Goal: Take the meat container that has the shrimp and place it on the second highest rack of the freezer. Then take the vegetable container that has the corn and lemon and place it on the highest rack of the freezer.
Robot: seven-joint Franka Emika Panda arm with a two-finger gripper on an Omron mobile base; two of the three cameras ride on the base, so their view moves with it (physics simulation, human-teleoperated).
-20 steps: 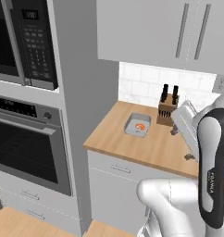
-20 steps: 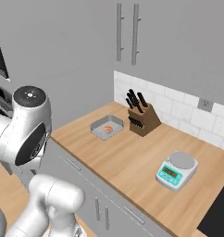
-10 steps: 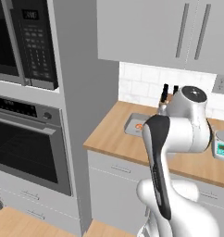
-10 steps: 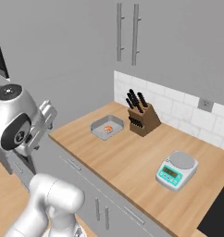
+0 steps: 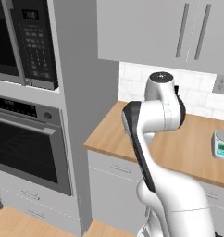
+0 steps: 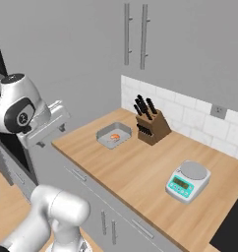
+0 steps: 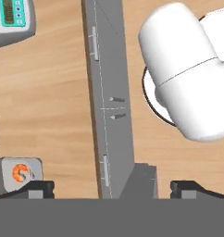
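The arm [image 5: 153,134] has swung hard over the last second: from the right of the left base view it has come across to stand in front of the counter [image 6: 140,167], and it now hides the tray there. In the right base view the hand [image 6: 44,125] has risen and turned, and hangs off the counter's front left corner, out past the edge and well short of the tray [image 6: 114,135]. The base itself has not driven; the counter sits the same in both base views. This reads as the arm folding up to reach, with the first pick not yet begun.

The tray lies on the counter near its left end, just left of the knife block [image 6: 153,128], with the shrimp [image 6: 114,137] inside it. The hand view looks straight down: the tray's corner and the shrimp [image 7: 20,172] sit at its lower left, the scale [image 7: 12,21] at upper left.

The gripper [image 7: 112,189] is spread wide and carries nothing.

Room: the counter between tray and scale [image 6: 188,180] is bare wood, so an approach from the front of the tray is free. The knife block stands close on the tray's right, the wall behind it. The tall oven cabinet [image 5: 81,106] flanks the counter's left end, so a swing that way is tight. I cannot tell where the freezer stands.
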